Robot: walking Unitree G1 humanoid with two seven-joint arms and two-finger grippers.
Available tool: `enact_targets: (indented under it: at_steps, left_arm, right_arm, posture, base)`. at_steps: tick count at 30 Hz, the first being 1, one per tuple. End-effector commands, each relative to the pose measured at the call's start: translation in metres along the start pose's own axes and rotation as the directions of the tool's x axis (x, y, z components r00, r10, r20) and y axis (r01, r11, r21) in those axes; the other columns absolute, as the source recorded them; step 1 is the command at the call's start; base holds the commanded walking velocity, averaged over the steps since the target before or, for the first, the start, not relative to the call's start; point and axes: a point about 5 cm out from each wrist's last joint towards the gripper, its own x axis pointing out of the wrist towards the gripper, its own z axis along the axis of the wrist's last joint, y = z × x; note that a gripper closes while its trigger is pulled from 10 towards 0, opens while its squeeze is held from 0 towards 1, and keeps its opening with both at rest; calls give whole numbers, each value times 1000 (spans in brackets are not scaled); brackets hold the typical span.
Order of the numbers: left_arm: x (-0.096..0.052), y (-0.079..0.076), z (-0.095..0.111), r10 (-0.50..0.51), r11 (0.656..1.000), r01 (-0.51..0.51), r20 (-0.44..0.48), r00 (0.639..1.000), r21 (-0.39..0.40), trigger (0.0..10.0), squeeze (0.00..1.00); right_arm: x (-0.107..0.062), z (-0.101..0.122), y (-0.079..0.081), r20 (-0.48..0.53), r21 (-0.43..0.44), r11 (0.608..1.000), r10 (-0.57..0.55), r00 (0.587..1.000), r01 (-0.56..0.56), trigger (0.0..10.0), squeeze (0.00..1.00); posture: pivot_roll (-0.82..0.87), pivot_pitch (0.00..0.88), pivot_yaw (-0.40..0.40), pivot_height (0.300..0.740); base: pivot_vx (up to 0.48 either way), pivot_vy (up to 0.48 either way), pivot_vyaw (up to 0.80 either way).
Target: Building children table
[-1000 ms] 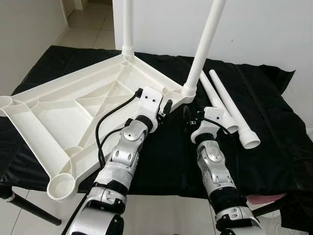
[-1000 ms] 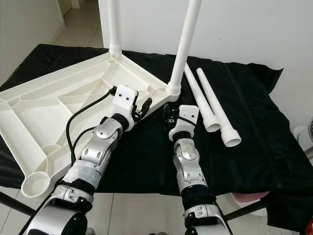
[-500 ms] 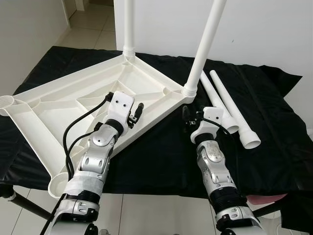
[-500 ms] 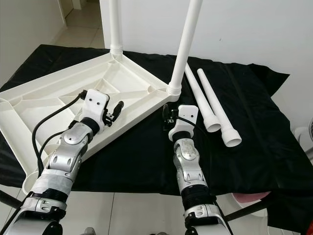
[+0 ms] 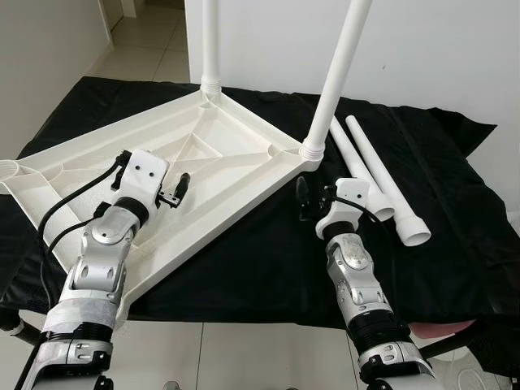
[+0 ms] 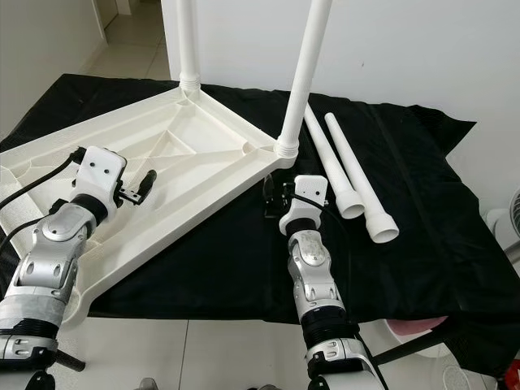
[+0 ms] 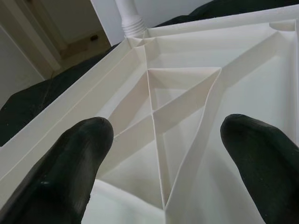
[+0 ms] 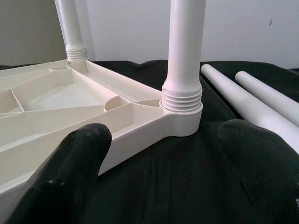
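Left gripper (image 5: 180, 191) has swung from mid-frame, beside the near fitted-leg corner, out to the left-centre of the head view; it now hovers over the ribbed underside of the upturned white table panel (image 5: 236, 150), fingers (image 7: 79, 154) spread wide, holding nothing. The panel lies on the black-draped tabletop (image 5: 268, 260), spanning left to centre; two legs (image 5: 340, 73) are already screwed in upright at its far and right corners, and an empty socket (image 5: 6, 169) shows at the far-left edge. Right gripper (image 5: 313, 199) has barely shifted, sitting right of centre just short of the fitted-leg corner, fingers (image 8: 74, 163) also wide and empty. Two loose legs (image 5: 382, 183) lie side by side on the cloth, right of centre. Read: the left arm is probably moving to steady or reposition the panel; neither loose leg is picked up yet.
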Motion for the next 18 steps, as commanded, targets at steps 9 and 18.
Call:
enact_targets:
  at_steps: [9, 18]
  left_arm:
    - [-16, 23, -16, -12, 994, 22, -88, 996, 109, 10000, 0]
    - [-24, 43, -23, 44, 985, -21, -135, 990, 172, 10000, 0]
  right_arm:
    - [0, -2, -2, -5, -8, 1000, -4, 1000, 4, 10000, 0]
    - [-1, -3, -1, -9, -9, 1000, 1, 1000, -1, 10000, 0]
  posture:
    - [68, 24, -74, 740]
    - [72, 24, -76, 740]
  base:
    - [0, 0, 0]
    - [0, 0, 0]
